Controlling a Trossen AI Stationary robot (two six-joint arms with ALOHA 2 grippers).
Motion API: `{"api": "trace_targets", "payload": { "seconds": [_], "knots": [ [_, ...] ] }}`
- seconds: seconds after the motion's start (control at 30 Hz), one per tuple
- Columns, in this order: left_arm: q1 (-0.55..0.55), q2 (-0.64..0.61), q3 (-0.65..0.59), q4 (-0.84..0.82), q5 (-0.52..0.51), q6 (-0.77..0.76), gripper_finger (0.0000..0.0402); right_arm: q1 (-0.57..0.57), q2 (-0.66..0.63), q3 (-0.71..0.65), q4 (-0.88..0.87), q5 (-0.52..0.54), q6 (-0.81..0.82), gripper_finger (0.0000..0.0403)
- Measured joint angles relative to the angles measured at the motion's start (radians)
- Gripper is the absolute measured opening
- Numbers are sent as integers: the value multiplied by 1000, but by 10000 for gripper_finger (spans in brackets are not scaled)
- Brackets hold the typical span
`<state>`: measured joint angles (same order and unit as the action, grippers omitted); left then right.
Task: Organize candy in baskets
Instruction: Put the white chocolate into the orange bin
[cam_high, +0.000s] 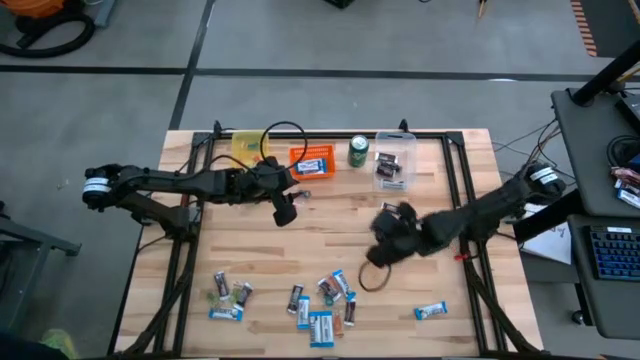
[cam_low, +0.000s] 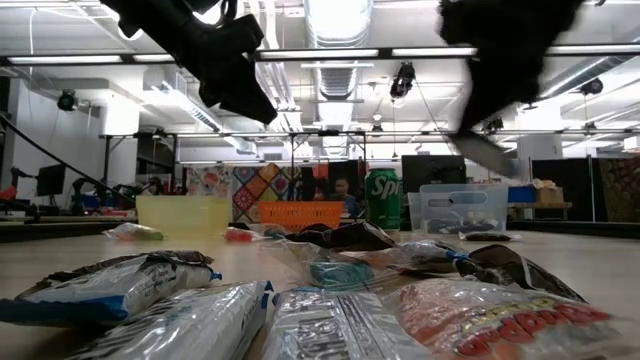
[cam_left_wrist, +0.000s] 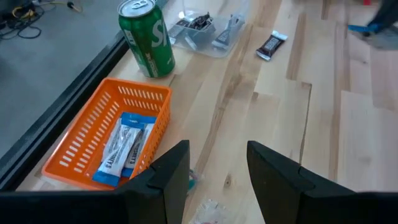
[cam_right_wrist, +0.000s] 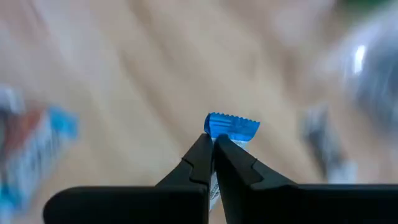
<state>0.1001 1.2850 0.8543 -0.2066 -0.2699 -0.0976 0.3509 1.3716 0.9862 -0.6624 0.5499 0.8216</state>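
1. The right gripper (cam_right_wrist: 213, 144) hangs above the middle-right of the table (cam_high: 520, 300) with its jaws pinched tight on the crimped blue end of a blue-and-white candy bar (cam_right_wrist: 231, 126).
2. The left gripper (cam_left_wrist: 217, 165) hovers above the far left-centre of the table, just near of the orange basket (cam_left_wrist: 93, 140); its jaws stand partly apart, holding and touching nothing.
3. Three baskets line the far edge: a yellow basket (cam_high: 246, 146) on the left, the orange one beside it, and a clear basket (cam_high: 395, 160) to the right.
4. A green soda can (cam_high: 358, 151) stands upright between the orange and clear baskets.
5. The orange basket holds two blue-and-white bars (cam_left_wrist: 124, 146), lying side by side.
6. The clear basket holds several dark wrapped pieces (cam_left_wrist: 194, 22); I cannot tell the number.
7. One dark mini bar (cam_left_wrist: 272, 45) lies on the wood just beside the clear basket.
8. Roughly a dozen loose candies (cam_high: 320, 300) are scattered along the near edge; one blue-and-white piece (cam_high: 431, 311) lies apart to the right.
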Motion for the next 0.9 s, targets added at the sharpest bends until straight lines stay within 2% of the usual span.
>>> {"api": "trace_targets", "payload": {
  "seconds": [0.07, 0.13, 0.27, 0.37, 0.47, 0.6, 0.77, 0.9],
  "knots": [
    [-3, 0, 0, -1, 1, -19, 144, -58, -9, -10, 159, 51, -188, 8],
    [-8, 0, 0, -3, 11, -40, 144, -116, -10, -28, 340, 53, -368, 8],
    [-29, 0, 0, -4, 28, -69, 144, -234, 14, -66, 693, 1, -664, 9],
    [-51, 0, 0, -15, 29, -87, 144, -322, 50, -83, 897, -64, -791, 9],
    [-75, 0, 0, -22, 29, -105, 144, -402, 100, -96, 1091, -132, -863, 9],
    [-104, -2, 0, -37, 29, -123, 144, -485, 185, -101, 1240, -140, -932, 9],
    [-127, -5, 0, -45, 28, -130, 144, -560, 293, -84, 1336, -141, -964, 9],
    [-132, -5, 0, -47, 27, -134, 144, -597, 357, -61, 1349, -140, -974, 9]
  ]
}}
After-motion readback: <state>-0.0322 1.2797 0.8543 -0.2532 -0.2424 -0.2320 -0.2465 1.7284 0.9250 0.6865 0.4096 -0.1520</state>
